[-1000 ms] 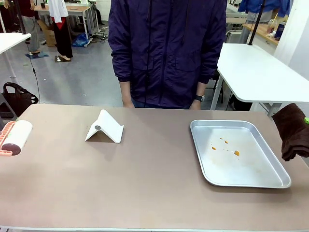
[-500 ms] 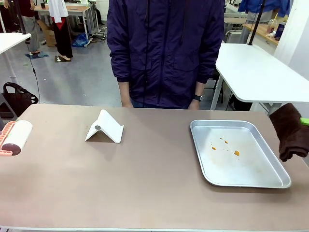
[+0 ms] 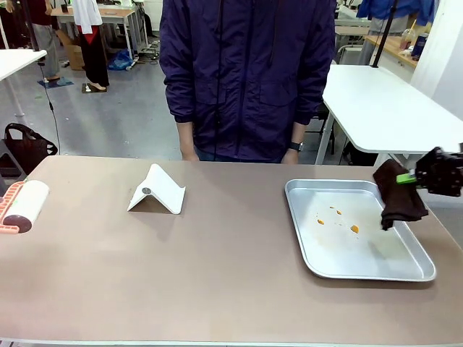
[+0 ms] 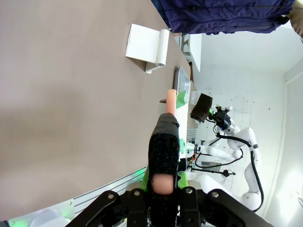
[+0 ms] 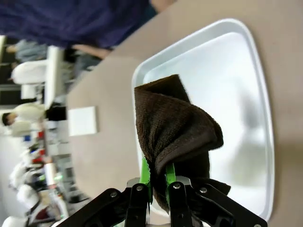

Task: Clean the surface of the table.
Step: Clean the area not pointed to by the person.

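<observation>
The brownish-tan table (image 3: 202,260) holds a silver tray (image 3: 405,267) with a few orange crumbs (image 3: 338,217). My right gripper (image 3: 409,177) comes in from the right, shut on a dark brown cloth (image 3: 399,196) that hangs above the tray's far right corner. In the right wrist view the cloth (image 5: 175,127) bunches up from the right gripper (image 5: 157,170) over the tray (image 5: 227,71). My left gripper (image 4: 165,137) is shut on the pink handle of a lint roller (image 4: 170,101). The roller (image 3: 22,204) is held up at the table's left edge.
A white folded stand (image 3: 157,191) sits left of centre toward the far side. A person in a dark blue jacket (image 3: 246,79) stands at the far edge, hands down. A white-topped table (image 3: 383,108) stands behind at the right.
My right gripper has swung left with the brown cloth, from beyond the table's right edge to above the tray's far right corner. The roller and stand have not moved.
</observation>
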`<action>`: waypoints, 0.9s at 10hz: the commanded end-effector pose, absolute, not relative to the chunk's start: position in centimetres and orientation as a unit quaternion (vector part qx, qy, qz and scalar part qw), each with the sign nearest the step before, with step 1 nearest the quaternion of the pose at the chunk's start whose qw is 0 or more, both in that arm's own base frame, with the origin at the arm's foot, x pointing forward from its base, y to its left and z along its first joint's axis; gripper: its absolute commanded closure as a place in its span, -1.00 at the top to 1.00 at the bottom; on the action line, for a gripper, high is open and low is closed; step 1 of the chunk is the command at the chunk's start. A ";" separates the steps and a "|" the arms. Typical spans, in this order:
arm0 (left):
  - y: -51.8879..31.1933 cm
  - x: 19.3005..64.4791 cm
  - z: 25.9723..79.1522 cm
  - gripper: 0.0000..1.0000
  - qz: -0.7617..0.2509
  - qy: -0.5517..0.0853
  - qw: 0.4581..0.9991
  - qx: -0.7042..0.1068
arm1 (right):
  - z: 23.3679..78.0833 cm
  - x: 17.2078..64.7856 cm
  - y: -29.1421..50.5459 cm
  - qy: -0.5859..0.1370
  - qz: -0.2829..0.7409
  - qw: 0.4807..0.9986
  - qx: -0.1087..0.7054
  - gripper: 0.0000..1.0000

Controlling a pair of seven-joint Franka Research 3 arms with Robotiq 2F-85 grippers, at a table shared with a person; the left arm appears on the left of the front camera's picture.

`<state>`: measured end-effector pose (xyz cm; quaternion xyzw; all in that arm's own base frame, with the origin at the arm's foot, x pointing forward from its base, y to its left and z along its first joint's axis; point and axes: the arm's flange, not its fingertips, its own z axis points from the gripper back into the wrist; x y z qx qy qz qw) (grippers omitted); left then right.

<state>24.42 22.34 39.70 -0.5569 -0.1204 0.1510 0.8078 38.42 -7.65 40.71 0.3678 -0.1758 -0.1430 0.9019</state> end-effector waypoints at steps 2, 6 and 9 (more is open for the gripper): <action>22.2 24.7 40.0 -0.56 0.155 -0.126 0.802 -0.562 | 37.4 40.7 -6.2 -0.127 -0.165 0.936 0.284 -0.72; 22.2 24.7 40.0 -0.56 0.155 -0.126 0.802 -0.562 | 33.7 43.9 -7.0 -0.102 -0.146 0.948 0.264 -1.00; 22.2 24.7 40.0 -0.56 0.155 -0.126 0.802 -0.562 | 31.6 45.3 -6.3 -0.112 -0.135 0.945 0.277 -1.00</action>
